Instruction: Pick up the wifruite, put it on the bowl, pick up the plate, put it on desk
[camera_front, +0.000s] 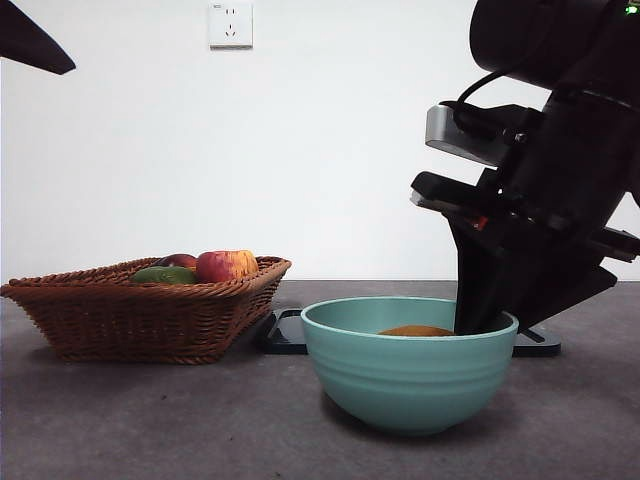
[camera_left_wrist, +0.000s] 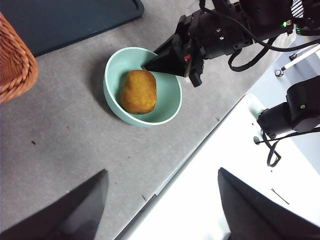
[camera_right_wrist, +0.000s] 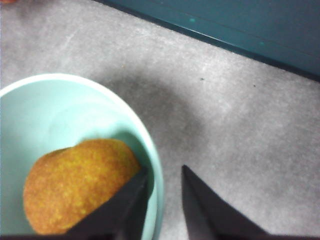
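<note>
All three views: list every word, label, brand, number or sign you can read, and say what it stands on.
No readable text in any view.
White wall socket plate: only plug holes, no lettering visible.
Round mint-green ceramic bowl, oval brown wifruite, woven brown wicker basket, dark flat tray: no markings.
Right gripper at the bowl's rim, black arm housing: a small red spot and green lights, no legible print.

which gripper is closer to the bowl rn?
Right. The right gripper is at the bowl rim beside the wifruite; the left gripper hangs apart above the desk.
</note>
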